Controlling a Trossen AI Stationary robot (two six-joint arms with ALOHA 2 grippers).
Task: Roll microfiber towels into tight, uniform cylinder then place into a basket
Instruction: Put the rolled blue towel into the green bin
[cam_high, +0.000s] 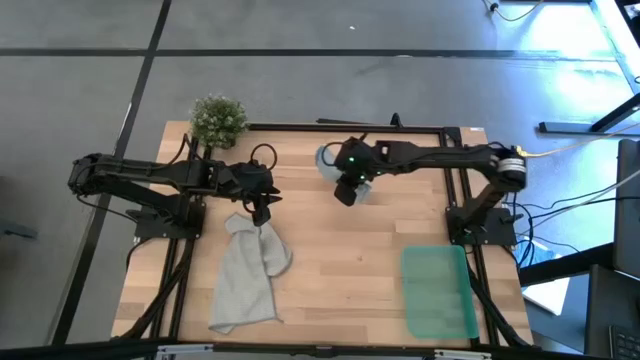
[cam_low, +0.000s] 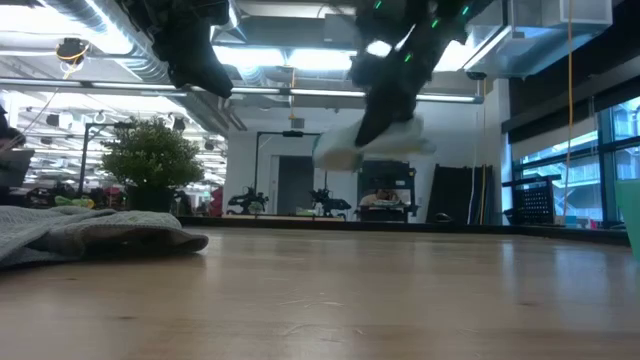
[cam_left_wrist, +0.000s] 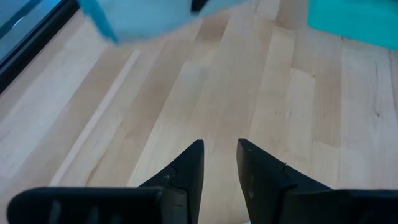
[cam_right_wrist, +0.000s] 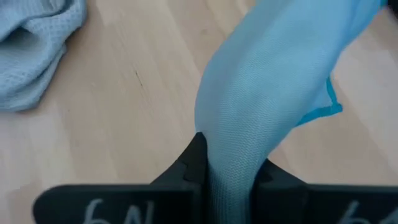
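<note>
progress: blue towel loosely rolled | right gripper (cam_right_wrist: 227, 168) clamped on blue towel (cam_right_wrist: 273, 81), lifted far-centre | left gripper (cam_left_wrist: 221, 165) parted, empty | grey towel (cam_high: 248, 275) crumpled near-left | basket (cam_high: 438, 292) empty near-right

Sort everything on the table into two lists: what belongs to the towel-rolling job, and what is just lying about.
Job:
- pale blue towel, hanging from the shut right end effector, lifted off the table
- grey towel, crumpled on the table under the left end effector
- green basket, lying apart from both towels

Lying about:
- small bushy plant at the table's edge
</note>
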